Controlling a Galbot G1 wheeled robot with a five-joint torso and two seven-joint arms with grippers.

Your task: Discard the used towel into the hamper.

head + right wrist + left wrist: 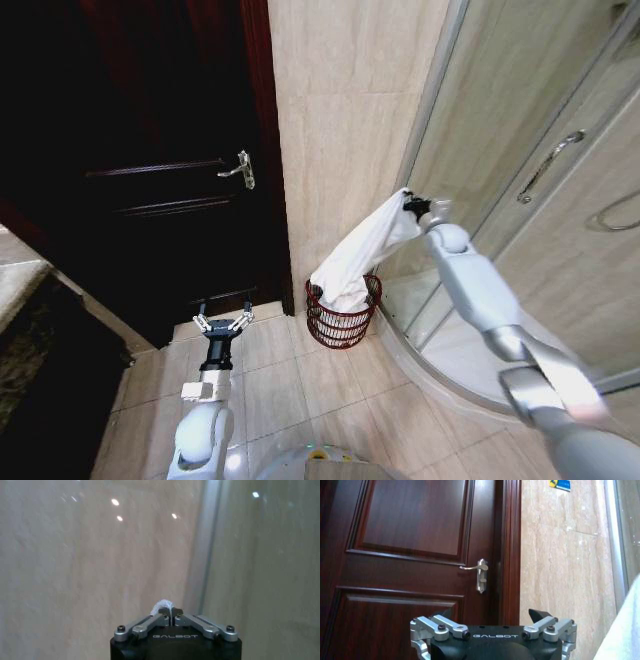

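A white towel [362, 252] hangs slantwise from my right gripper [408, 203], which is shut on its upper corner. Its lower end rests inside the hamper [342, 322], a small round dark red openwork basket on the floor against the tiled wall. In the right wrist view the right gripper [168, 612] has its jaws pressed together with a bit of white towel [162, 605] poking out between them. My left gripper [222, 322] is held low over the floor tiles, left of the hamper, open and holding nothing; it is seen again in the left wrist view [492, 615].
A dark wooden door [160, 150] with a metal lever handle [241, 170] stands left of the hamper. A curved glass shower enclosure [540, 180] with a raised base fills the right side. Beige floor tiles [280, 390] lie open in front of me.
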